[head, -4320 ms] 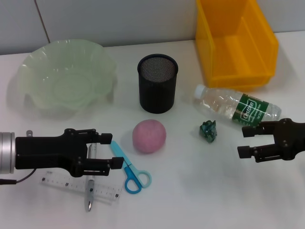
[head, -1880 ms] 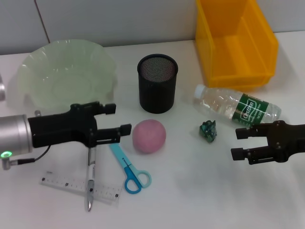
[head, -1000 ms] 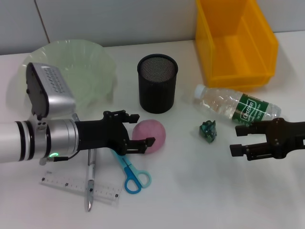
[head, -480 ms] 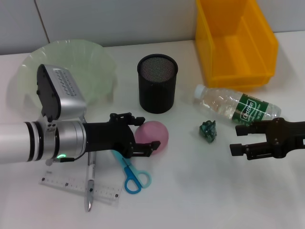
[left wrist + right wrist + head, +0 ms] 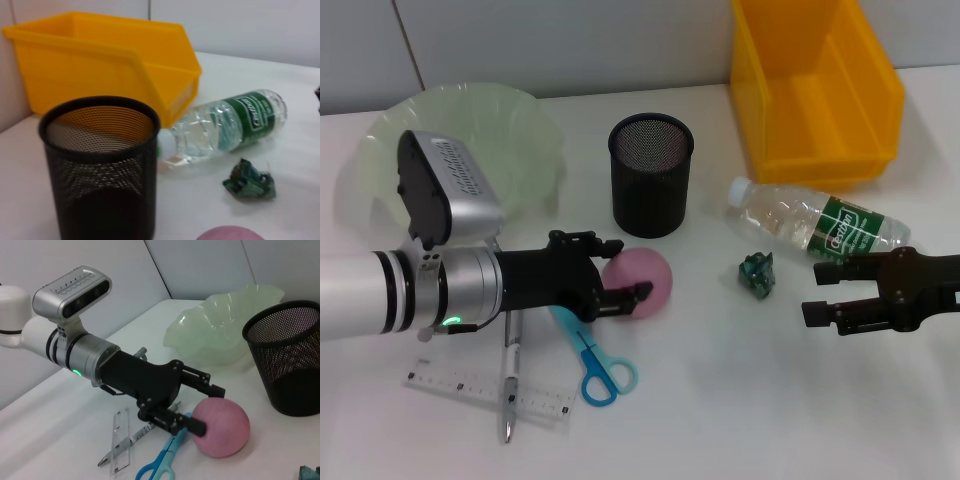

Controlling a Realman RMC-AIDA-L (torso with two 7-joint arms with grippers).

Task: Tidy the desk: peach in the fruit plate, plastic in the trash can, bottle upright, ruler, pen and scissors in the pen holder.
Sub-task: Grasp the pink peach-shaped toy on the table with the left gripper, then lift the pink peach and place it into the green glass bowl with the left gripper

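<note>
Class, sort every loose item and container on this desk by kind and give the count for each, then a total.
Containers: 3: fruit plate, pen holder, yellow bin
Stationery: 3: ruler, pen, scissors
Fruit: 1: peach
Bottles: 1: bottle
Plastic scraps: 1: crumpled plastic
Total: 9

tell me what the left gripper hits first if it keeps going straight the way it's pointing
The peach. The left gripper points right at it, open, one finger on each side, so the peach sits in its path; whether the fingers already touch it is unclear.

Pink peach point(image 5: 645, 282), black mesh pen holder point(image 5: 651, 175), pale green fruit plate point(image 5: 535, 130). Yellow trash can point(image 5: 815, 95); blue scissors point(image 5: 592, 354). The crumpled plastic point(image 5: 757, 274) looks dark green.
</note>
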